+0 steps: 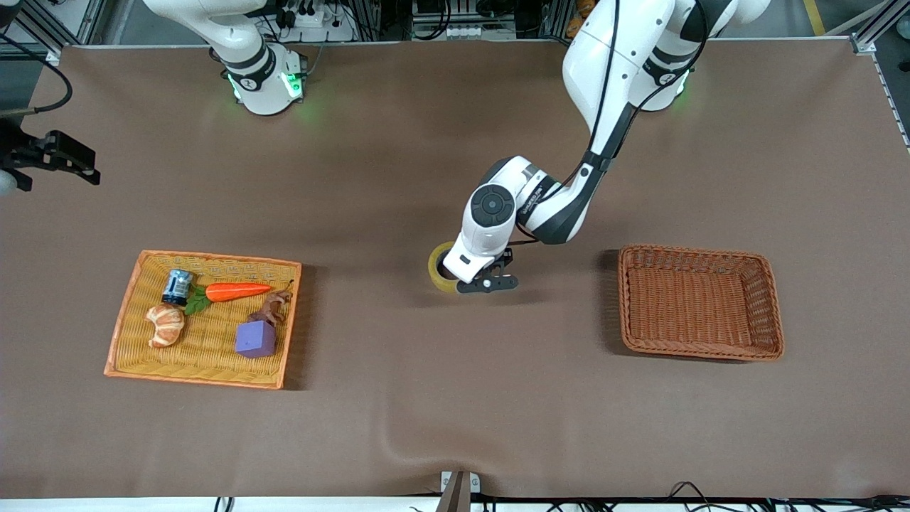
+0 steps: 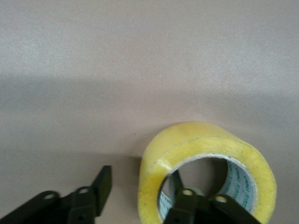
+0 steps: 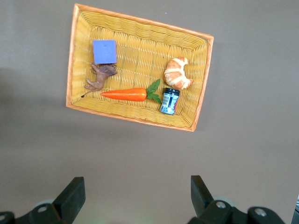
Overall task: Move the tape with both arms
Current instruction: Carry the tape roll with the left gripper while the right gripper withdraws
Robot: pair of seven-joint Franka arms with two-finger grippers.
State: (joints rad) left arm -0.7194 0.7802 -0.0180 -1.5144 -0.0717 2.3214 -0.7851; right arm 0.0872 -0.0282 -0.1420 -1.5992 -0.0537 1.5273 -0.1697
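The tape (image 1: 436,272), a yellowish ring, lies flat on the brown table near the middle. My left gripper (image 1: 455,276) is down at it and open. In the left wrist view the tape (image 2: 205,140) has one finger (image 2: 176,184) inside its core and the other finger (image 2: 103,182) outside, with a gap between that finger and the roll. My right gripper (image 1: 53,158) is at the right arm's end of the table, held high. Its wrist view shows it open and empty (image 3: 136,182), with the yellow tray below it.
A yellow wicker tray (image 1: 128,313) holds a can (image 1: 178,286), a carrot (image 1: 238,291), a croissant (image 1: 166,325), a purple cube (image 1: 255,339) and a brown toy animal (image 1: 271,308). An empty brown basket (image 1: 700,302) sits toward the left arm's end.
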